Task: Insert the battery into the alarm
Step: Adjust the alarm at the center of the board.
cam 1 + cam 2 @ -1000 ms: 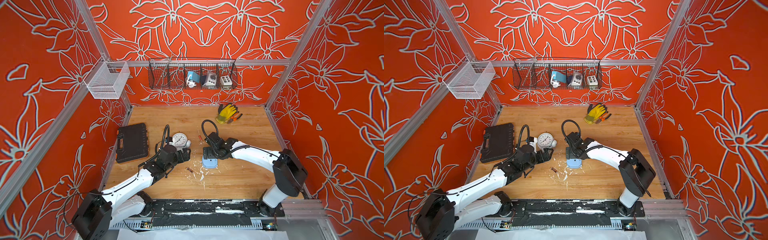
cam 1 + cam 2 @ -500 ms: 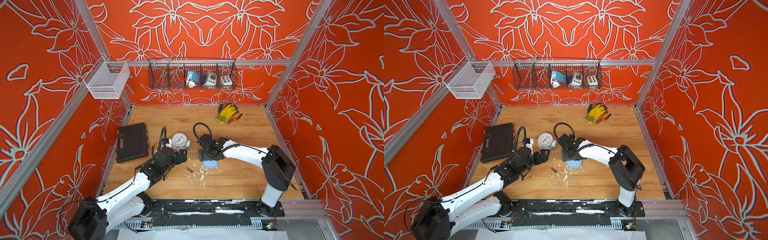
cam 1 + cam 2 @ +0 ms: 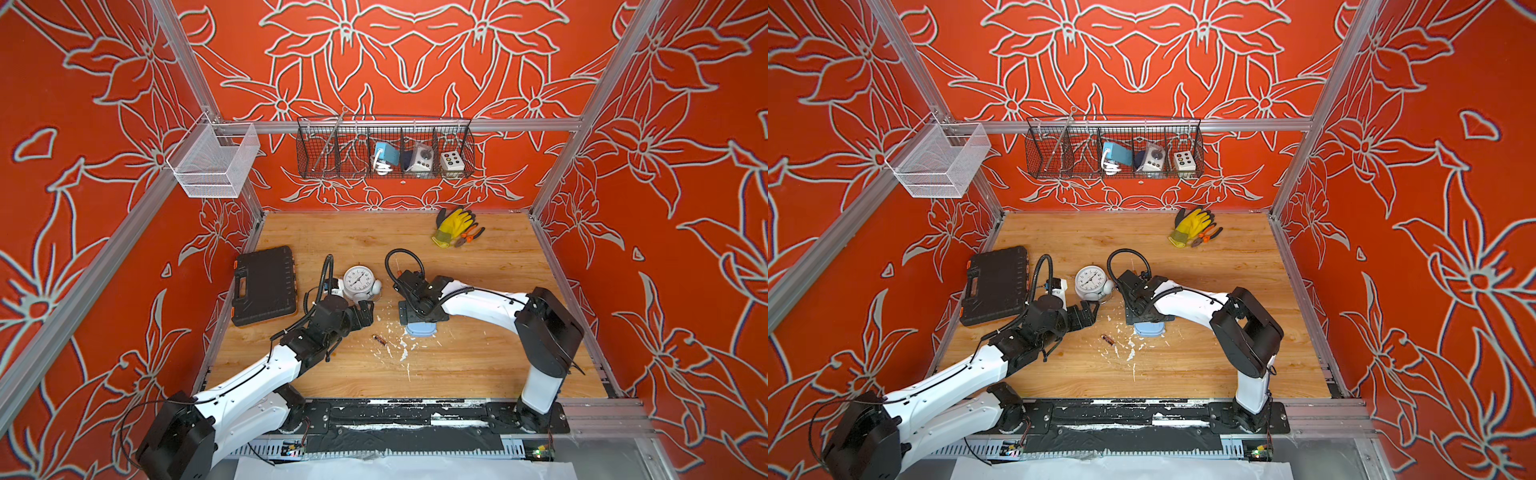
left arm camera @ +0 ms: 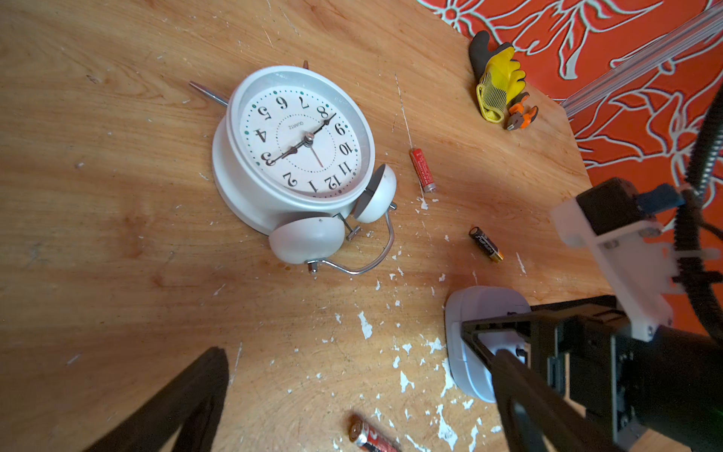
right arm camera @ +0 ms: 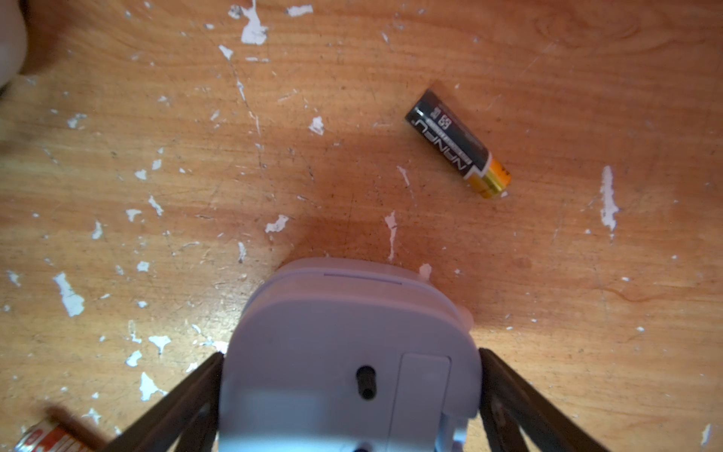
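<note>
Alarm first: small pale-blue alarm (image 5: pixel 332 325) lies back-up on wood table (image 5: pixel 117 156), sitting btwn the right gripper (image 5: pixel 351 352) fingers (image 5: pixel 184 407). These are spread wide, one each side of the casing and touching its flanks. Alarm held by its two sides. Rect panel (image 5: pixel 424 381) on its back is prob the batt cover, and looks closed

Black-gold battery (image 5: pixel 457 143) lies flat beyond the R fingertips, off to one side, clear of the alarm. Left gripper (image 4: pixel 360 354) fingers (image 4: pixel 184 399) also spread, empty. Red battery (image 4: pixel 369 436) lies btwn them, set back from the tips; white bell clock (image 4: pixel 297 148) lies face-up well beyond the tips

Handling, my guess: batt = light, rigid, slick round barrel, so it will roll if nudged. Pinch across mid-barrel, pads square to its axis, leaving both ends free for the contacts. Alarm = light hollow plastic that will prob skid on the wood, so brace it by its sides w/ modest squeeze. Cover is likely a thin clip, easy to snap
</note>
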{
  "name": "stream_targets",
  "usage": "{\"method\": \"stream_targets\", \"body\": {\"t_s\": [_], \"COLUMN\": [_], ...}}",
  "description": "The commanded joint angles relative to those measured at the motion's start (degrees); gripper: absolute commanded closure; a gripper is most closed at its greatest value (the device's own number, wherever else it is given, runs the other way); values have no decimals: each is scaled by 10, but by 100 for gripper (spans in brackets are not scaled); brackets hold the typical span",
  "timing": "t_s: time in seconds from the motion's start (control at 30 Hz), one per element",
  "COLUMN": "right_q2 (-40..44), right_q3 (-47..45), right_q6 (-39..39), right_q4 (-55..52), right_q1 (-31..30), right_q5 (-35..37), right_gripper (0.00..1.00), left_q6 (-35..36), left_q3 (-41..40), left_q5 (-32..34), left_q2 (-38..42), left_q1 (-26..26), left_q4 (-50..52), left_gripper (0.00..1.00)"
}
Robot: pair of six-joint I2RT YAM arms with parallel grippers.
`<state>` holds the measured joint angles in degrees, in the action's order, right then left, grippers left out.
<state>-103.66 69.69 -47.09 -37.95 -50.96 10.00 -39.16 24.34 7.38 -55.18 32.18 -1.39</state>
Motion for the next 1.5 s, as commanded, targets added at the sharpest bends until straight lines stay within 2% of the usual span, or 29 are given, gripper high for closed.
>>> {"method": "stream_targets", "body": {"t_s": [0.0, 0.27, 0.7, 0.87, 1.1, 1.47], "right_q2": [-14, 4, 127, 167, 212, 245], "right_q3": [14, 10, -58, -102, -147, -177], "right_q6": [-11, -10, -39, -76, -99, -105], "right_q4": [-19, -10, 98, 176, 241, 281], "right_q1": [-2, -2, 17, 42, 63, 68], "right_q5": [13, 12, -3, -54, -84, -109], "right_gripper": [3, 12, 18, 19, 20, 19], "left_q6": [3, 4, -52, -61, -64, -98], "left_q3": [-1, -7, -74, -79, -50, 9], "left_q5": [-5, -24, -198, -206, -202, -250], "left_q2": [-6, -8, -10, -55, -141, -254], "left_q1": [-5, -7, 0, 34, 79, 82], "left_q4": [-7, -25, -277, -360, -424, -491], "left_gripper": [2, 2, 2, 6, 13, 31]}}
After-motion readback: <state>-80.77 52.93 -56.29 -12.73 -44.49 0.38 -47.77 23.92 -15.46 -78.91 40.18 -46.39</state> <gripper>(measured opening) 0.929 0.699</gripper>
